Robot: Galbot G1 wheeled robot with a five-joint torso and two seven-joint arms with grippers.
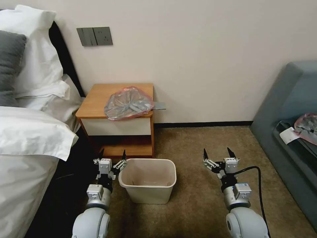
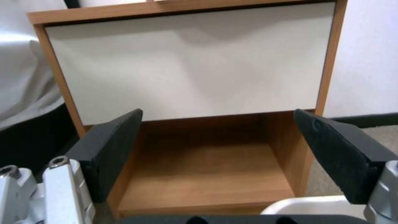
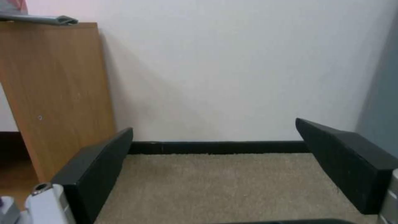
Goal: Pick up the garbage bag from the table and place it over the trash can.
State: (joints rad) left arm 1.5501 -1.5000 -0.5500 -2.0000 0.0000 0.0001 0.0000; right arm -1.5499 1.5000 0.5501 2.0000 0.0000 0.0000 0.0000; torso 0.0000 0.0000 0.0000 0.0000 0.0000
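The garbage bag (image 1: 128, 103), wrinkly grey plastic with a pink-red rim, lies flat on the right half of the table (image 1: 95, 99), its edge hanging past the front right corner; a sliver of the garbage bag (image 3: 39, 18) shows above the table's side (image 3: 54, 93). The beige trash can (image 1: 148, 180) stands empty on the carpet in front of the table. My left gripper (image 1: 112, 154) is open, low beside the can's left rim, facing the table's drawer front (image 2: 186, 62). My right gripper (image 1: 218, 153) is open over the carpet, right of the can.
A bed with white linen (image 1: 29, 132) flanks the table on the left. A grey-blue sofa (image 1: 290, 105) at the right holds a smaller plastic bundle with a paper slip (image 1: 305, 127). Open carpet (image 1: 204, 138) lies between can and sofa. A black cable (image 1: 257, 185) trails from the right arm.
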